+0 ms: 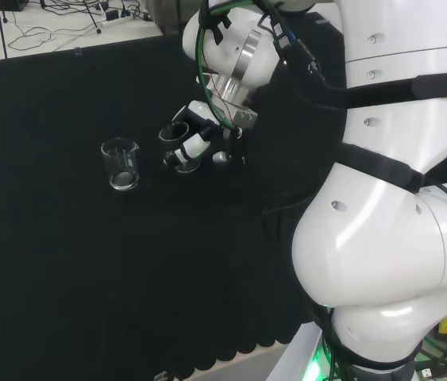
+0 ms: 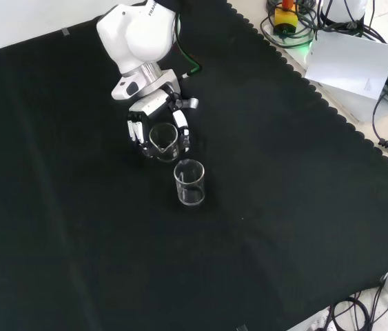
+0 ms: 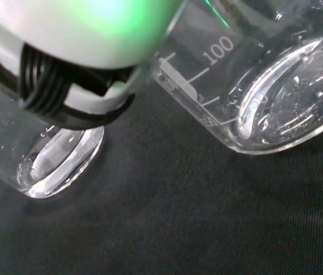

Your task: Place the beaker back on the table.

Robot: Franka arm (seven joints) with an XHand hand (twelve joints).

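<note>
Your hand [image 2: 154,118] has its fingers [image 2: 136,131] curled around 1 clear beaker [image 2: 163,140] low over the black surface [image 2: 283,207]; a second beaker [image 2: 189,183] stands just beside it, upright.

Two clear glass beakers are on the black cloth [image 2: 76,227]. In the front view one beaker [image 2: 163,140] sits between the fingers of the single hand [image 2: 154,125], and a second beaker [image 2: 189,182] stands free at about 5 o'clock from it. The head view gives one free beaker [image 1: 120,164] at 9 o'clock from the hand [image 1: 187,143]. The wrist view counts two glass bases, one [image 3: 276,109] marked with a scale, the other [image 3: 46,160] partly behind a finger [image 3: 69,69]
</note>
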